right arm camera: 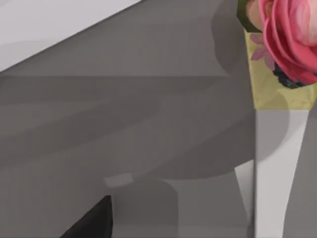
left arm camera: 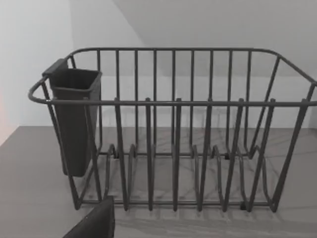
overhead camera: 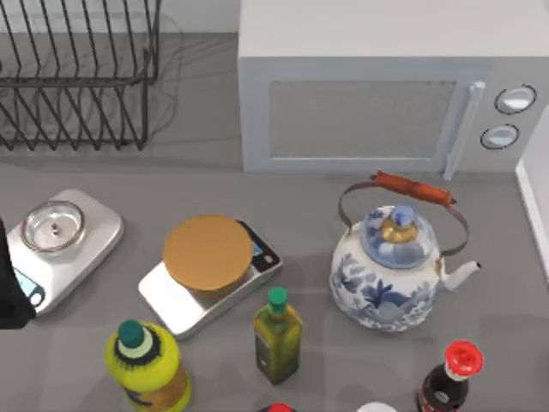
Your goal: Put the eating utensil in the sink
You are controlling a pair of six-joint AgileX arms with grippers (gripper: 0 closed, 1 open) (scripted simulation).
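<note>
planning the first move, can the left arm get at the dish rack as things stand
Probably yes. The left arm sits at the table's left edge beside the glass-topped scale, and its wrist view faces the dish rack with only bare table between. No utensil is visible in it.

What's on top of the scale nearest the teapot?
A round brown disc covers most of the scale; its display corner peeks out. The platform beneath is hidden.
</note>
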